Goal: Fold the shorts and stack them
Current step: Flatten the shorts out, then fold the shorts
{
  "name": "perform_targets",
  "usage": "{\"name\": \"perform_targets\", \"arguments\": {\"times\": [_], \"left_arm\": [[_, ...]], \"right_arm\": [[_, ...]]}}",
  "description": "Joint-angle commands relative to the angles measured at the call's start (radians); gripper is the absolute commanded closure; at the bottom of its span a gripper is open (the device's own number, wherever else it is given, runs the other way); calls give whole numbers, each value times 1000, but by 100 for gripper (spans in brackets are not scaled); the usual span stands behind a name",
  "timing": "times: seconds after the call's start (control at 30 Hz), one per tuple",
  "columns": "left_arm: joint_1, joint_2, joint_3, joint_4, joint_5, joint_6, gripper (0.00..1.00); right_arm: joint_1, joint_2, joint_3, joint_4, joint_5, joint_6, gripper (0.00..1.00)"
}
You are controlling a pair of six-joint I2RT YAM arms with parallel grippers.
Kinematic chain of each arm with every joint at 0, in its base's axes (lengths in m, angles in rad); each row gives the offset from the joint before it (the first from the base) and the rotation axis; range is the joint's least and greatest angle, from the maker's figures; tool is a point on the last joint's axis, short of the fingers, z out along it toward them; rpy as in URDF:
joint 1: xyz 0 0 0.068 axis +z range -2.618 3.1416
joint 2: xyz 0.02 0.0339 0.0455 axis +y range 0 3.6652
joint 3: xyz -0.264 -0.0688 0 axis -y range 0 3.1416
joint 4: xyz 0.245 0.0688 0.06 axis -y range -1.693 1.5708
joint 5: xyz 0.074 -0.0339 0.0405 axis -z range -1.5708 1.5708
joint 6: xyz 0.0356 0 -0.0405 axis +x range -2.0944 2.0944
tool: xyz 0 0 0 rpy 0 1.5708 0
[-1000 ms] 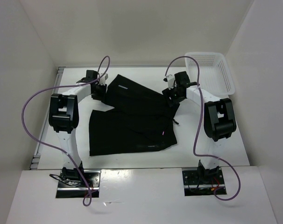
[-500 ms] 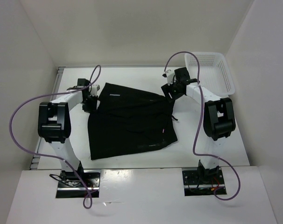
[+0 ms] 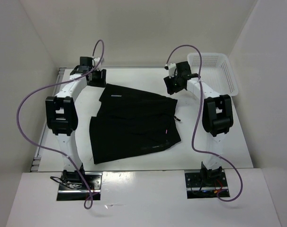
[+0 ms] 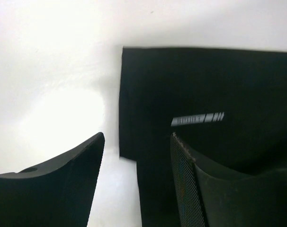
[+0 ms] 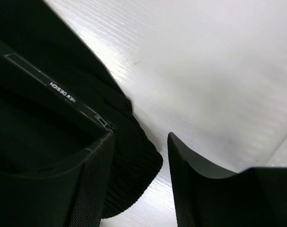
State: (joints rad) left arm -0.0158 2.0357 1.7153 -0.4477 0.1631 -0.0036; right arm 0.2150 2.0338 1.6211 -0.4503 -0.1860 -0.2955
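Observation:
The black shorts (image 3: 134, 124) lie flat and folded on the white table (image 3: 214, 123), waist to the right with a drawstring (image 3: 176, 118) poking out. My left gripper (image 3: 96, 79) hovers just behind their back left corner, open. In the left wrist view its fingers (image 4: 181, 161) stand apart over the shorts' corner (image 4: 205, 80), which bears a pale logo mark (image 4: 198, 118); nothing is between them. My right gripper (image 3: 173, 87) hangs at the back right corner, open. In the right wrist view the gathered waistband (image 5: 129, 156) lies on the table below the gap.
A white mesh basket (image 3: 227, 78) stands at the back right corner, just right of my right arm. White walls close in the table at the back and on both sides. Purple cables loop above both arms.
The left gripper carried the shorts' upper layer toward the back, then let it go. The left arm swung to the back left corner and its jaws opened. The shorts now lie flat.

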Motion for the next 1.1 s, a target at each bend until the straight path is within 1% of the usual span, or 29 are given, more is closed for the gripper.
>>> {"name": "perform_targets", "arguments": {"times": [0.0, 0.1, 0.17, 0.43, 0.6, 0.63, 0.77, 0.8, 0.83, 0.87, 0.97, 1.07], "left_arm": [[-42, 121, 78, 13, 47, 4, 34], [-62, 188, 148, 32, 36, 4, 34], [-62, 234, 181, 41, 1, 4, 34], [-62, 311, 242, 72, -141, 4, 37], [-62, 302, 242, 72, -203, 4, 38], [-62, 302, 242, 54, -203, 4, 38], [-62, 320, 289, -51, -97, 4, 38], [-62, 330, 303, -81, -65, 4, 40], [-73, 330, 303, -82, -51, 4, 40], [-73, 330, 303, -82, -51, 4, 43], [-73, 340, 313, -82, -40, 4, 44], [-73, 360, 313, -82, -66, 4, 44]], "right_arm": [[-9, 3, 19, 56, 42, 44, 46], [-9, 12, -9, 67, 78, 55, 46], [-9, 12, -36, 67, 99, 35, 46], [-9, 23, -89, 67, 108, 6, 46], [-9, 32, -107, 67, 118, -4, 40], [-9, 32, -107, 67, 118, -4, 40], [-9, 32, -128, 48, 91, -30, 40], [-9, 32, -129, 48, 91, -39, 40], [-9, 45, -129, 48, 91, -48, 40], [-9, 45, -129, 48, 91, -60, 40], [-9, 54, -129, 48, 100, -70, 40], [-9, 54, -129, 48, 100, -79, 40]]}}
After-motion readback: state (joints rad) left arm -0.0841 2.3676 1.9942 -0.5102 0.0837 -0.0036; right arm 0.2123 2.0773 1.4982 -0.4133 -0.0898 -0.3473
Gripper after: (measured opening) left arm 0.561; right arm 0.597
